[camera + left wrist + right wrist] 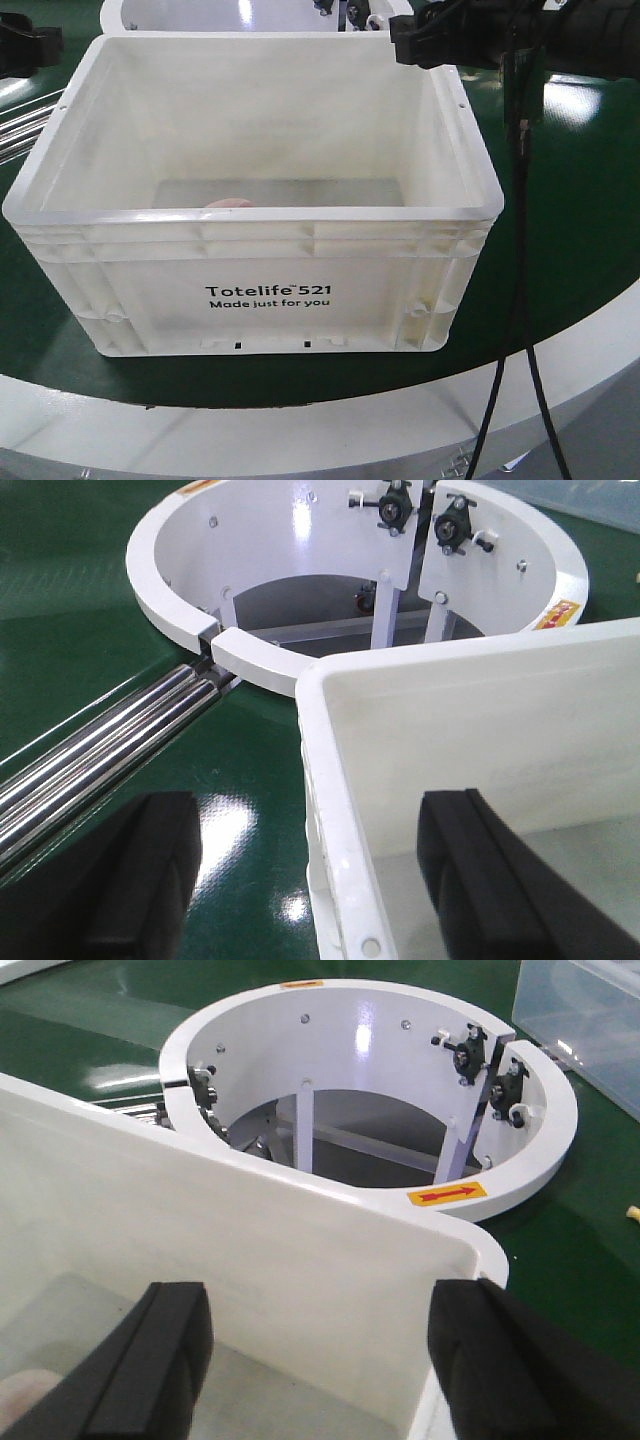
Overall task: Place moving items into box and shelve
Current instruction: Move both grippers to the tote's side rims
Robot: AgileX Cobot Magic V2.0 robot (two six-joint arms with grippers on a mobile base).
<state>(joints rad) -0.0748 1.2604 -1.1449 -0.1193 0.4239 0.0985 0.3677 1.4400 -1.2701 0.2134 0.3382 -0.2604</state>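
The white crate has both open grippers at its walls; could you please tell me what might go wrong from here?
1. The left gripper and right gripper each straddle only a thin wall of the crate; a lift may slip or tilt it.
2. The pinkish lump lies loose on the crate floor by the near wall and could roll if it tilts.
3. The black cable hanging beside the crate's right corner might snag.

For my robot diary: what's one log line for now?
item: in box | left gripper: open, astride box wall | right gripper: open, astride box wall | box: on green surface
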